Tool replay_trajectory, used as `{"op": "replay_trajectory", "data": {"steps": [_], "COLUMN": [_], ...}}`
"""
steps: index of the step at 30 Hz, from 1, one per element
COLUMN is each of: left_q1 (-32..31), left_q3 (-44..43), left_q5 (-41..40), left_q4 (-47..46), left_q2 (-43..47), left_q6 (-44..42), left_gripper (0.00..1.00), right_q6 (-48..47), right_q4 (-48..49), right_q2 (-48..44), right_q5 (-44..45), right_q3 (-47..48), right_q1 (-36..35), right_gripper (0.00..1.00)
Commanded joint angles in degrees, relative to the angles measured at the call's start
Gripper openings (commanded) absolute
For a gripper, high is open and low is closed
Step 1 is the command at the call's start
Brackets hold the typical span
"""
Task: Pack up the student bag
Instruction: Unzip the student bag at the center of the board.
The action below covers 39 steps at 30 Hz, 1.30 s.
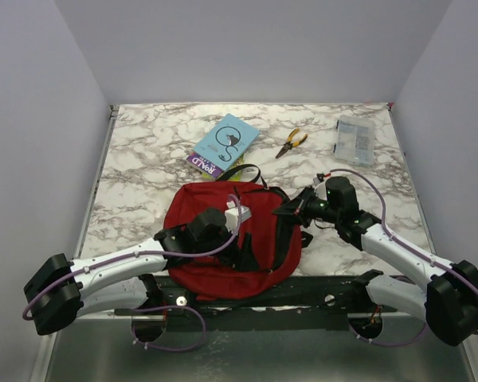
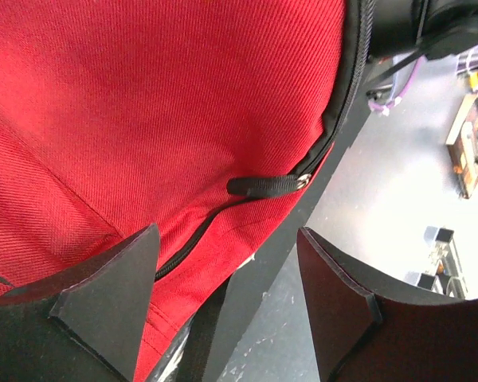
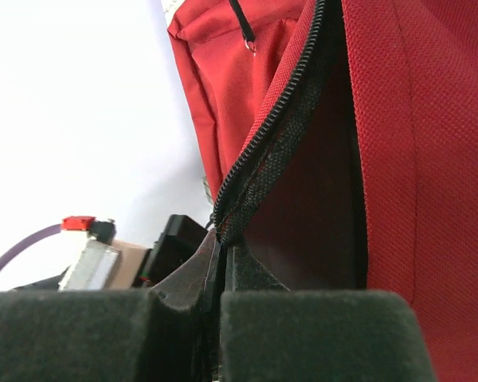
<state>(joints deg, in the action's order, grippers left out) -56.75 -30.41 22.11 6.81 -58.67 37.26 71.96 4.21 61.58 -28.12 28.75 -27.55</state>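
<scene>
The large dark red fabric backpack (image 1: 199,199) gapes, contents unseen. The right gripper (image 3: 221,255) pinches its zipper edge (image 3: 255,159); the left gripper (image 2: 227,235) holds its jaws wide.

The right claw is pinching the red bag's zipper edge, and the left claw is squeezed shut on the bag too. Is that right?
Not quite. The left gripper is open, its fingers apart and gripping nothing, as the left wrist view shows. The right gripper is indeed pinching the zipper edge of the student bag.
</scene>
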Motion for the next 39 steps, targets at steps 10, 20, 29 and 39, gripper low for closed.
{"op": "replay_trajectory", "data": {"steps": [10,20,29,39], "left_q1": [-7.36,-8.78,-11.01,-11.34], "left_q3": [-5.6,-7.69,-8.9,-5.94], "left_q5": [-3.64,-3.13,-1.75,-4.95], "left_q4": [-4.7,-4.73,-4.84,-2.41], "left_q2": [-11.03,-14.59,-16.25,-13.18], "left_q6": [-8.63,-8.31,-7.48,-4.66], "left_gripper": [0.7,0.54,0.33,0.01], "right_q6": [-2.08,-2.18,-2.59,-3.72], "right_q4": [-0.51,-0.35,0.74,-0.6], "right_q2": [-1.81,-2.65,-2.03,-2.81], "right_q5": [-1.22,-2.04,-3.03,-0.12], "right_q3": [1.56,1.28,1.31,1.17], "right_q1": [-0.31,-0.27,-0.29,-0.21], "right_gripper": [0.01,0.01,0.0,0.01]}}
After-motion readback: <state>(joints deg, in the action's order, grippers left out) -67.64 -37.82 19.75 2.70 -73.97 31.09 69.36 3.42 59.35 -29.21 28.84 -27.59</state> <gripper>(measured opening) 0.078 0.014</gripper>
